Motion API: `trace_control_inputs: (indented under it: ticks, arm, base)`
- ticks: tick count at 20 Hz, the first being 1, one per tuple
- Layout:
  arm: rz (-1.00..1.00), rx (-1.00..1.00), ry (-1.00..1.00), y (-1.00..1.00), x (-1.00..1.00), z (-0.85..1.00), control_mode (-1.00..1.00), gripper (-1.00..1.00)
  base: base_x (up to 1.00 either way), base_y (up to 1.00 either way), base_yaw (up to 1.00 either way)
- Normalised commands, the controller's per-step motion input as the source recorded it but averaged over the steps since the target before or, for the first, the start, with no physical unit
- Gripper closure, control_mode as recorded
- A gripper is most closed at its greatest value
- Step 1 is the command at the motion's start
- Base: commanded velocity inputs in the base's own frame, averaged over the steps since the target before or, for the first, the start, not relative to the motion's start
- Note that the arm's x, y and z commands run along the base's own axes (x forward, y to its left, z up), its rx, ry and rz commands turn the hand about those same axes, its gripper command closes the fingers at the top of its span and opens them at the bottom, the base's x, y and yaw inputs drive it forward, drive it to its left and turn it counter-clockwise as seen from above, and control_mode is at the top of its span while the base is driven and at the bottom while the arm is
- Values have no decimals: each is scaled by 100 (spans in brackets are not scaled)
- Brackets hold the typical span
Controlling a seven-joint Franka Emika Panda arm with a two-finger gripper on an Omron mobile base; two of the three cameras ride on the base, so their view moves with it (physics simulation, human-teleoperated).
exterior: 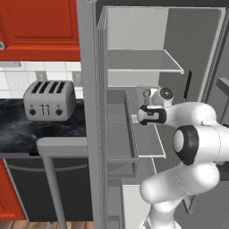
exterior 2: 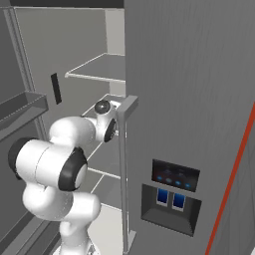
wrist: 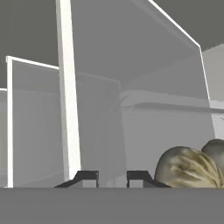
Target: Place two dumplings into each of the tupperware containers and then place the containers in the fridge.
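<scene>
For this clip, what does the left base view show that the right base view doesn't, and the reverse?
Left base view alone: a silver four-slot toaster on a black marbled counter, a red wall cabinet above it, and white wall tiles behind.

Right base view alone: the outer face of a tall grey fridge door carrying a dark dispenser panel with blue-lit controls, and a red diagonal edge at far right.

Both: the white arm with dark joints reaching into the open grey fridge, past its pale grey inner shelves.

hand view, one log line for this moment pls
gripper: open, clear gap between the tips | hold: cannot tell | dumplings: two, right of the tips | place: inside open fridge, arm reaching in at shelf height
</scene>
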Motion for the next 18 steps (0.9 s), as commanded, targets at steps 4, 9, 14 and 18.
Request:
trace_control_inputs:
  ticks: [4,9,14,18]
  arm:
    - [0,0,0,0,31,-26,-100,100]
    - [0,0,-3,0,34,-3,-100,100]
    - [0,0,-3,0,31,0,-100,-100]
    - [0,0,0,0,5,0,-100,-100]
  base:
    - [0,0,0]
    - [0,0,0]
    - [0,0,0]
    - [0,0,0]
